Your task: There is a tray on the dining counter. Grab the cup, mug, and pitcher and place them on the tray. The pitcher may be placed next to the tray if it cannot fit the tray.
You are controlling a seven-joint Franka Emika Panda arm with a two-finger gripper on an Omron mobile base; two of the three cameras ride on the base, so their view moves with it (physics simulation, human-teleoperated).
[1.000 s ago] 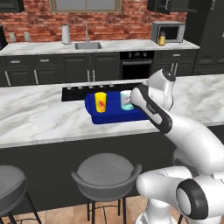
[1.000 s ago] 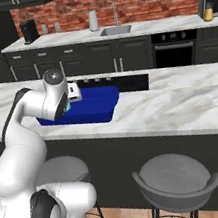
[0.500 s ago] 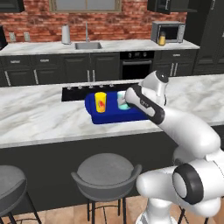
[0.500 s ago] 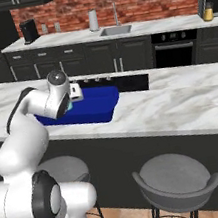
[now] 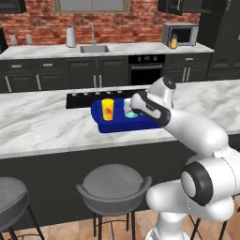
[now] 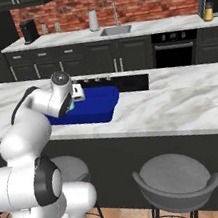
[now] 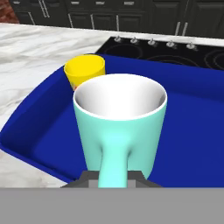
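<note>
Gripper: closed on the mug's handle; fingertips mostly hidden at the bottom of the hand view.
Mug: light teal, upright, held over the tray's blue floor, handle toward the hand.
Cup: yellow, upright inside the tray, just behind the mug and near the left wall.
Tray: deep blue, on the dining counter, beside the black cooktop.
Open room: bare tray floor to the mug's right; marble open on both sides.
</note>
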